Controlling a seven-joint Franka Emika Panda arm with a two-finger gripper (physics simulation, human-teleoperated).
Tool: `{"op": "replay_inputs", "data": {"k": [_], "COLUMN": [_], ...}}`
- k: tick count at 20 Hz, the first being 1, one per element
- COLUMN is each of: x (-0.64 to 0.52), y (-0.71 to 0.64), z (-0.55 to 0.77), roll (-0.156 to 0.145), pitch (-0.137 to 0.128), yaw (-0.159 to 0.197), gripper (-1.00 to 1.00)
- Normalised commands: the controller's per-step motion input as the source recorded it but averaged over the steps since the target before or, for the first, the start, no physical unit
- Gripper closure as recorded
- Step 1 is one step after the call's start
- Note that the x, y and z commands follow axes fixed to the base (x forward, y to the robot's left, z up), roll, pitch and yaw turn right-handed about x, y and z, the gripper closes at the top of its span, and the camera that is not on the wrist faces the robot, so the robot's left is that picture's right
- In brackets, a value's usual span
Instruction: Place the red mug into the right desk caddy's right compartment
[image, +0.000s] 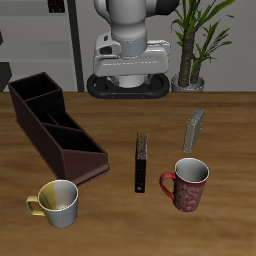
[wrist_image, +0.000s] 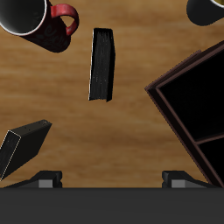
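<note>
Mug (image: 188, 185) is standing near the table's front edge beside the black book (image: 141, 163), well apart from the caddy (image: 55, 128), so I'm aiming to bring my gripper (wrist_image: 112, 179), its fingers spread and empty, squarely over its rim.

We see the red mug (image: 188, 185) near the tabletop's (image: 110, 225) front edge, an upright book (image: 141, 162) between it and the right desk caddy (image: 55, 128), another mug (image: 57, 203) before the caddy

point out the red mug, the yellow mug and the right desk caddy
red mug (image: 188, 186), exterior view, on its speckled outer wall
yellow mug (image: 60, 203), exterior view, on its rim and inside
right desk caddy (image: 40, 128), exterior view, on its long outer side wall
</note>
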Motion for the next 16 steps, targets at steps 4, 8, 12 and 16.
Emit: {"op": "replay_inputs", "data": {"k": [4, 8, 12, 16], "x": [0.08, 0.22, 0.31, 0.52], "y": [0.12, 0.43, 0.7, 1.0], "z": [-0.08, -0.03, 0.14, 0.19], "roll": [-0.024, -0.005, 0.01, 0.025], "pitch": [0.0, 0.015, -0.038, -0.031], "yaw": [-0.003, -0.008, -0.002, -0.003], "gripper": [-1.0, -1.0, -1.0, -1.0]}}
